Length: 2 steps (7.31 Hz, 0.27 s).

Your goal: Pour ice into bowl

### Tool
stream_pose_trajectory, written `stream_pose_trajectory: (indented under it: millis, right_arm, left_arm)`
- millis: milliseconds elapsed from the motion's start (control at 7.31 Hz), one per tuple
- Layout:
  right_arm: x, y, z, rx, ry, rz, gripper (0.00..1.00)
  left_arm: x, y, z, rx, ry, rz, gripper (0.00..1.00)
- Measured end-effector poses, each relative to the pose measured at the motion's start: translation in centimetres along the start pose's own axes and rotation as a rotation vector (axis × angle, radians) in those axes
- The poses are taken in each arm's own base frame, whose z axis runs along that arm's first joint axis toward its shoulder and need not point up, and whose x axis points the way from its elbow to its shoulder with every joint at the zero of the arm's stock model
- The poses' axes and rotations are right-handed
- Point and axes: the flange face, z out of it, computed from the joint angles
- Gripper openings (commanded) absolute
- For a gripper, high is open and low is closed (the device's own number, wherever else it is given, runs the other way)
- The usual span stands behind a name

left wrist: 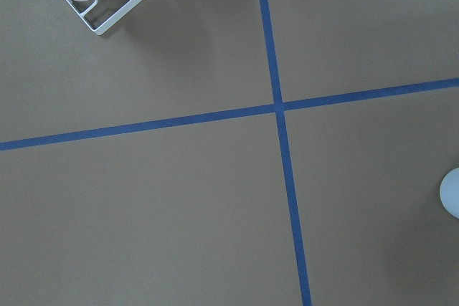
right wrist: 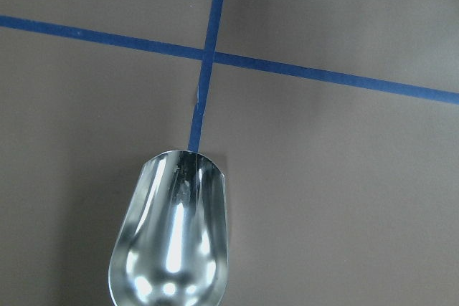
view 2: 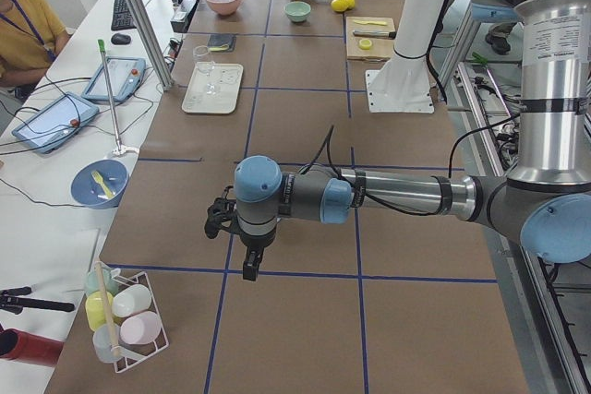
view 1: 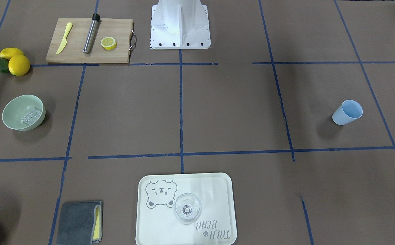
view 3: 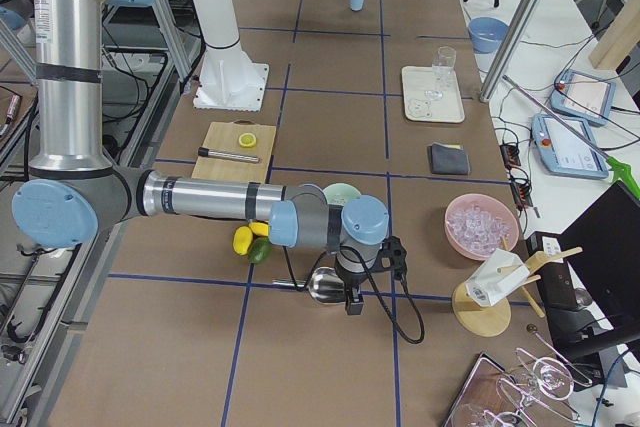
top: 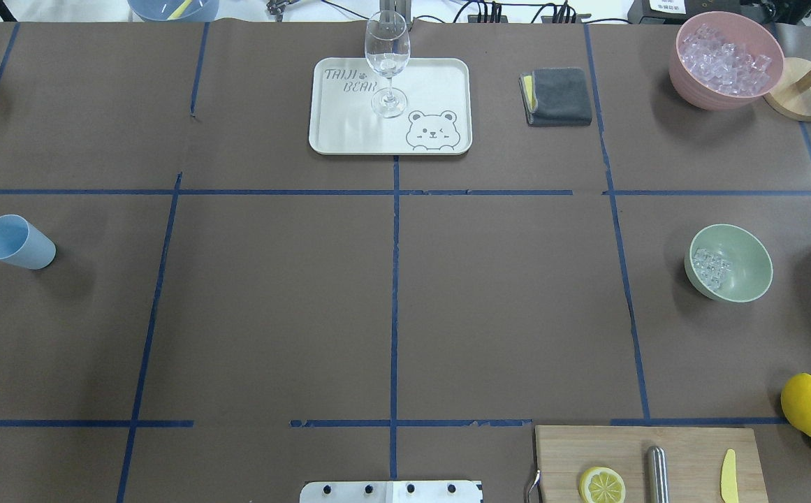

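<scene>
Ice, a handful of small clear glassy cubes (top: 711,268), lay inside the round pale sage-green bowl (top: 751,269) on the brown tabletop (top: 503,307) at the robot's right, well apart from the light blue plastic cup (top: 17,242) at its left. The left claw (view 2: 249,270) and the right claw (view 3: 352,306) showed only from the side, so I couldn't tell how far either was open, but the right one wasn't holding the shiny metal scoop (right wrist: 172,241) on the tabletop below it.
</scene>
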Motion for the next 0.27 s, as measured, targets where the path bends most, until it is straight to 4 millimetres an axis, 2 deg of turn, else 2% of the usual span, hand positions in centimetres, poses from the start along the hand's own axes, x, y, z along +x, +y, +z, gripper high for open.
stream_pose_trajectory:
  millis: [273]
  right_arm:
    - [-0.03,-0.06,-0.03,0.002,0.000,-0.003,1.00]
  left_arm:
    - [0.59,-0.30,-0.25,0.010,0.039,0.006,1.00]
